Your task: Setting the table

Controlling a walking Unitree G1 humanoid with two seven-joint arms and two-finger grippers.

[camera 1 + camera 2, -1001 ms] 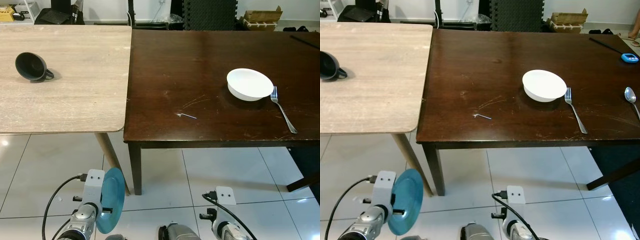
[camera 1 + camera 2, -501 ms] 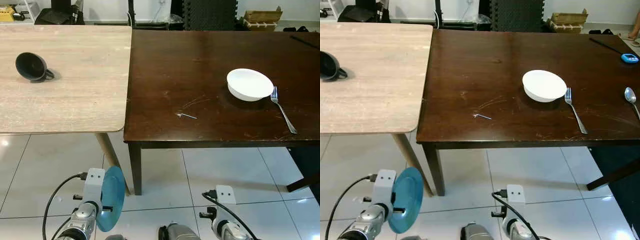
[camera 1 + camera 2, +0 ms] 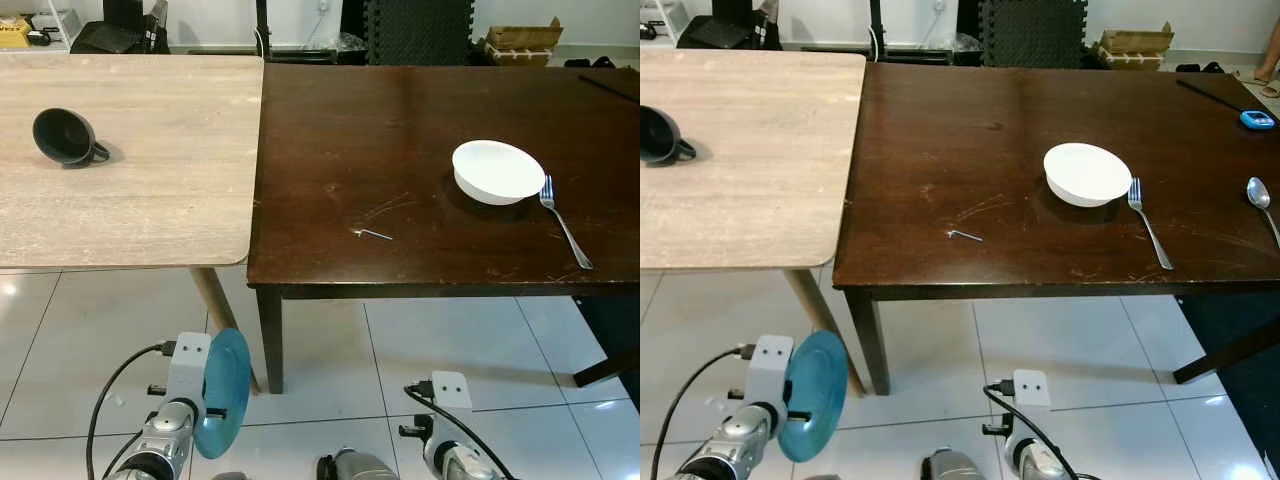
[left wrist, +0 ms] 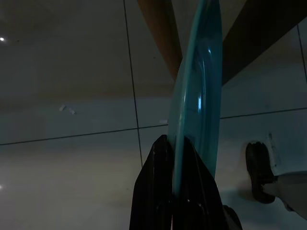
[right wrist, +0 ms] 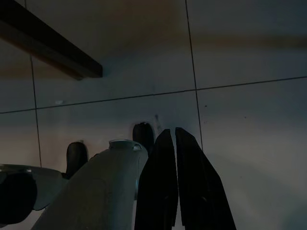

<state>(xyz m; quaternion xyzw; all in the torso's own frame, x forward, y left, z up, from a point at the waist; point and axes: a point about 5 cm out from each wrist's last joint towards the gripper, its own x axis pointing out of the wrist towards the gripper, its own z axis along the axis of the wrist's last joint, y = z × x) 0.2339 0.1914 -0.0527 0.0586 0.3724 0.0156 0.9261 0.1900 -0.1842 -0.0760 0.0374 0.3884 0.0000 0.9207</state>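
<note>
- Gripping a teal plate (image 4: 196, 96) by its rim, the left tool (image 4: 175, 187) has its two black fingers clamped together on the edge, with the plate standing on edge low over the tiled floor (image 3: 60, 340).
- From the head views, that plate (image 3: 222, 392) sits at about 7 o'clock, below the near edge of the light wood desk (image 3: 150, 190) and well apart from it.
- The right tool (image 5: 173, 182) hangs low over the floor, its fingers nearly touching with a thin slit between them, holding nothing.
- On the dark wood desk (image 3: 400, 120) a white bowl (image 3: 497, 171) rests at about 2 o'clock, with a fork (image 3: 565, 222) just beside it on the 3 o'clock side.
- A spoon (image 3: 1262, 203) lies further toward 3 o'clock, near the desk's far right edge.
- A black cup (image 3: 64, 137) lies tipped on its side on the light desk at about 10 o'clock.
- A small metal piece (image 3: 372, 234) lies near the middle of the dark desk's front part.
</note>
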